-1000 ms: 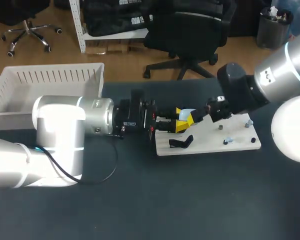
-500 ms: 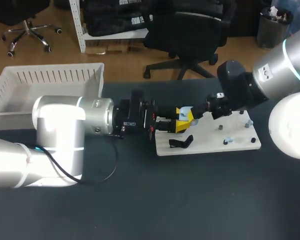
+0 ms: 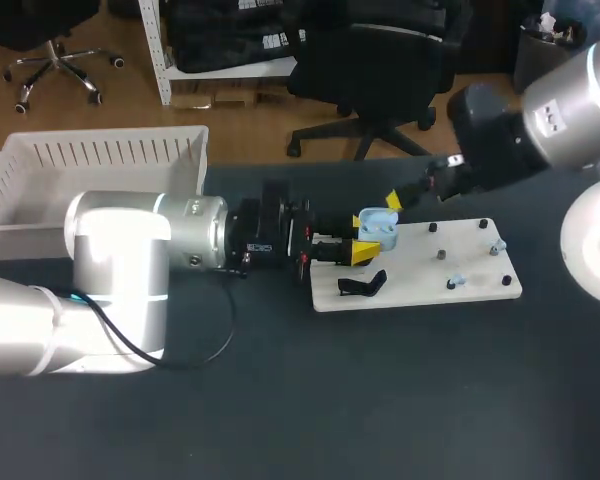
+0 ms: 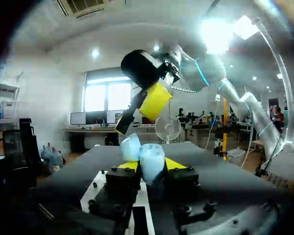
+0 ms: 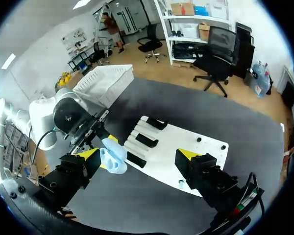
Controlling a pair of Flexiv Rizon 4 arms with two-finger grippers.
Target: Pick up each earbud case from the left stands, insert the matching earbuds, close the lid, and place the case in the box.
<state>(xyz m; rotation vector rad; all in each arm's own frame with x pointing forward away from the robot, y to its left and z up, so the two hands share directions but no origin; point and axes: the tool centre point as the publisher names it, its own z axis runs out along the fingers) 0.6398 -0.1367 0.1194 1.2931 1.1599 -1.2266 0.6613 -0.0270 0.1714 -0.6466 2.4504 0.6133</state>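
box point(image 3: 100, 150): white, at 10 o'clock on the table; no case shows in the part I can see.
left gripper point(image 3: 360, 240): near the table's middle, pointing toward 3 o'clock; jaws narrow, clamped on the case from 2 sides.
case point(image 3: 378, 227): pale blue, lid hinged open, held over the 9 o'clock end of the board.
board point(image 3: 420, 270): white, at 3 o'clock of the left gripper, with small pegs and a dark stand point(image 3: 363, 285) near its 8 o'clock corner.
right gripper point(image 3: 396, 201): at 1 o'clock of the case, near it but not touching; in the right wrist view its jaws stand wide and hold nothing.
progress: early, by my reading. 1 case is off its stand and open. The lid is not yet shut and nothing has gone into the box.
hard to make out: I cannot tell whether earbuds already sit inside the case. A pale speck point(image 3: 457, 281) on the board may be 1 earbud, but it is too small to say. The left arm covers the table under it.
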